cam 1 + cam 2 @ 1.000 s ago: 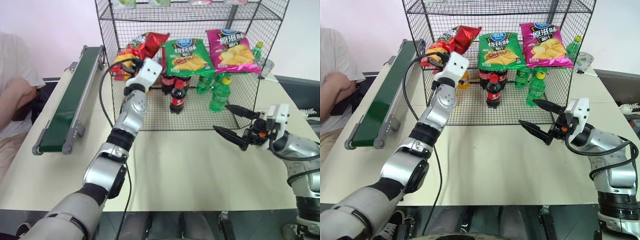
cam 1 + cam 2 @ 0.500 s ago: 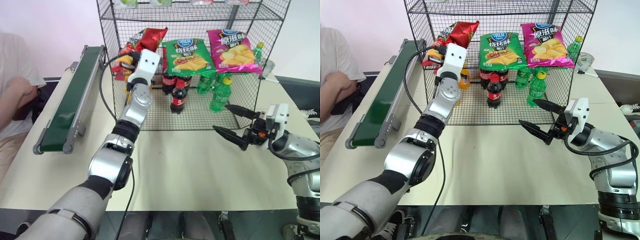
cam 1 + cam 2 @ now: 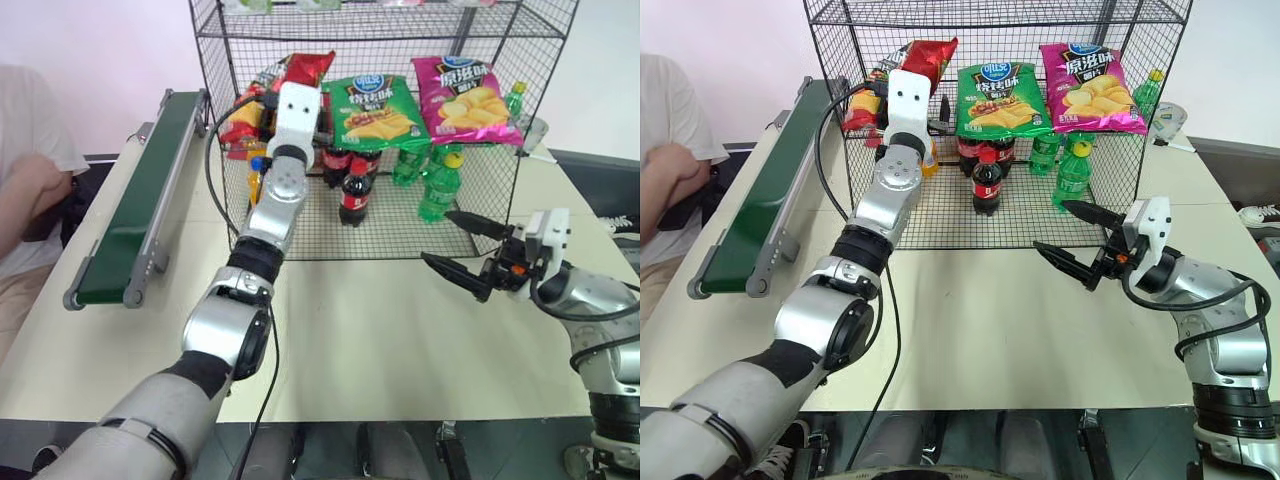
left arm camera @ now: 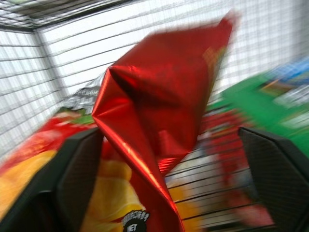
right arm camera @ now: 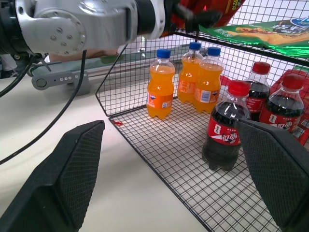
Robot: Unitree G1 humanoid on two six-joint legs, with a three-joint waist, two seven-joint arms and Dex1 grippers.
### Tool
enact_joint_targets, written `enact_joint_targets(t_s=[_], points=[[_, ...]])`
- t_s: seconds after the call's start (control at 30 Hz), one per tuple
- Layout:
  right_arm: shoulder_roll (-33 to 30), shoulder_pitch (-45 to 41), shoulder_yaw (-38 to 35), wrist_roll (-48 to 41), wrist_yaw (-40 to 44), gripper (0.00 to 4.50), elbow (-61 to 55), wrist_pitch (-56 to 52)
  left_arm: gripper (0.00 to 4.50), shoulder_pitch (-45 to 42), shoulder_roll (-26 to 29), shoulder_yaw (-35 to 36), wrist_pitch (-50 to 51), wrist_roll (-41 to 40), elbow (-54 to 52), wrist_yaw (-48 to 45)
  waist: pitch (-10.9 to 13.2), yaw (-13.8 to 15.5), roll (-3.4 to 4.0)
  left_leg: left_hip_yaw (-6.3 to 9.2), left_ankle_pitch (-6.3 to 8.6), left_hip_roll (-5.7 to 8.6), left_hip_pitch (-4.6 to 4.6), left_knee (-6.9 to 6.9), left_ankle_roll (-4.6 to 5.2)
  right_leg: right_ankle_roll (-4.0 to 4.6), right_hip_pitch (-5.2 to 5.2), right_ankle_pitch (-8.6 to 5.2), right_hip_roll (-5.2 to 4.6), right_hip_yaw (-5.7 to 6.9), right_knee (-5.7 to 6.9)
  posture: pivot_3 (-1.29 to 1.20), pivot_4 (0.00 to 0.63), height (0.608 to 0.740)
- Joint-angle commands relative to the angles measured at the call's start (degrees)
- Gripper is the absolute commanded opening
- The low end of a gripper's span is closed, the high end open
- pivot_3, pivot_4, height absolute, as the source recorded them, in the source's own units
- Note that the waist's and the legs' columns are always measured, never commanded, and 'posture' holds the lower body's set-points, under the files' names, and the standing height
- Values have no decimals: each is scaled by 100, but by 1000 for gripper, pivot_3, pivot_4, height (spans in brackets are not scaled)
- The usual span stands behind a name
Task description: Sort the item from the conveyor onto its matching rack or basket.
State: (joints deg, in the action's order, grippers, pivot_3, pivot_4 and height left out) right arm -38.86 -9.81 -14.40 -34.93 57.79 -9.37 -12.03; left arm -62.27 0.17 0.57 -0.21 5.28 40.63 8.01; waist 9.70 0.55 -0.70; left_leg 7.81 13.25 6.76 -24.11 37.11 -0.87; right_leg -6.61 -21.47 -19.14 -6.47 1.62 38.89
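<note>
- Left eye view: the left gripper [image 3: 296, 88] reaches into the rack [image 3: 400, 40] at the shelf with the crisp bags. The red bag [image 3: 290, 80] stands tilted at that shelf's left end, beside the green bag [image 3: 375, 110], and its top corner pokes up past the gripper. It looks poorly settled, so it may slump or slide off the shelf edge toward the bottles below.
- Right eye view: the right gripper [image 3: 1072, 240] hangs over the tabletop [image 3: 970, 320] in front of the rack, jaws spread and empty, well apart from the bag. The conveyor [image 3: 750, 200] carries nothing.
- Left wrist view: the jaws stand wide, one on either side of the red bag [image 4: 159, 96], not clamping it. The creased foil passes close to the fingers [image 4: 77, 179], so a withdrawal could snag it and drag it out of the rack.
- Right wrist view: orange bottles [image 5: 161, 92] and cola bottles [image 5: 223, 128] stand on the lower tier, right where a falling bag would land and could topple them.
</note>
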Motion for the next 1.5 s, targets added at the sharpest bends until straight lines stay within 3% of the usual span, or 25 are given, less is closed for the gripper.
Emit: enact_joint_targets(t_s=[0.03,0.3,0.47,0.7,0.83,0.9,1.07,1.17,1.3,1.5], points=[[30,-44,-55,-60,11,4500,-182,57,4484,354,-47,53,376,-648,-1234,-867,-1,0,1,0,0,0,-1,1,0,0,-1,0,0,-1,1,0,150,740],[70,-81,15,-49,51,4500,-122,85,4484,1149,-214,350,1477,-1634,-2950,-1306,-1,4,1,1,0,0,-2,7,0,0,1,0,0,-5,2,0,150,740],[93,-52,20,-41,51,4500,-132,85,4484,1475,-238,549,1616,-2360,-3751,-1724,0,17,0,1,0,0,-2,11,0,0,2,0,0,-5,3,0,150,740],[-100,-121,-158,-147,111,4500,-234,-10,4484,2364,421,854,2882,-3269,-4553,-2244,-4,-19,6,1,0,-1,2,8,1,1,4,0,1,-7,3,0,150,740],[-98,-61,-160,-121,143,4500,-200,10,4484,2861,660,751,2931,-3341,-5029,-2393,-3,-16,5,2,0,-5,3,6,0,2,2,-1,4,-9,3,0,150,740],[-53,-31,-132,-125,130,4500,-226,0,4484,3010,928,332,2683,-2906,-5147,-2629,-3,40,5,3,0,-3,3,10,0,2,6,-1,2,-8,3,0,150,740],[-10,-98,-58,-104,106,4500,-196,-1,4484,2892,894,227,2534,-3015,-5164,-2880,-3,37,5,5,1,8,3,13,3,2,13,-1,-7,-8,0,0,150,740],[-34,-134,-77,-105,110,4500,-154,3,4484,2905,1369,40,1988,-2443,-5062,-3206,-4,-19,7,5,1,4,3,6,2,2,8,-1,-4,-8,0,0,150,740],[-40,-82,-101,-116,102,4500,-175,-16,4484,2899,2188,-234,409,-1301,-4678,-3514,-5,-67,8,2,0,-5,8,-2,1,4,6,-1,3,-9,-1,0,150,740],[-28,-45,-110,-121,66,4500,-212,-36,4484,2931,3068,-513,-1085,98,-4090,-3306,-4,22,9,2,1,-2,8,-2,2,4,9,-1,-1,-10,-9,0,150,740]])
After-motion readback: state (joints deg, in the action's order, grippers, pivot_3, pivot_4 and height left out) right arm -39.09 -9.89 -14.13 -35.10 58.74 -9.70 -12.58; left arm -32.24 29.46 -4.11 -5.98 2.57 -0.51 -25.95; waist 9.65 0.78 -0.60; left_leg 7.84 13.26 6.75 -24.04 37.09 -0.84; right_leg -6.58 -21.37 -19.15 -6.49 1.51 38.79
